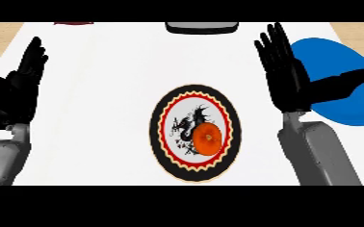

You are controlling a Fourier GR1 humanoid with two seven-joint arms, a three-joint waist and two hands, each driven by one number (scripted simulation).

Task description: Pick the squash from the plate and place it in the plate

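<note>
The orange squash (207, 138) lies untouched on the dragon-patterned plate (162, 125) mid-surface, toward the near edge. The right hand (284, 72), fingers straight and holding nothing, stands beside the blue plate (331, 53) by the right edge, the likely destination. The left hand (25, 84) rests open at the left edge.

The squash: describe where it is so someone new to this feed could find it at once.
Start at the white counter and find the round plate with the black rim, red zigzag ring and dragon drawing, near the middle. The squash lies on that plate, toward its lower right. It is the only orange thing in view, round, unlike the plain blue plate behind the right hand.
</note>
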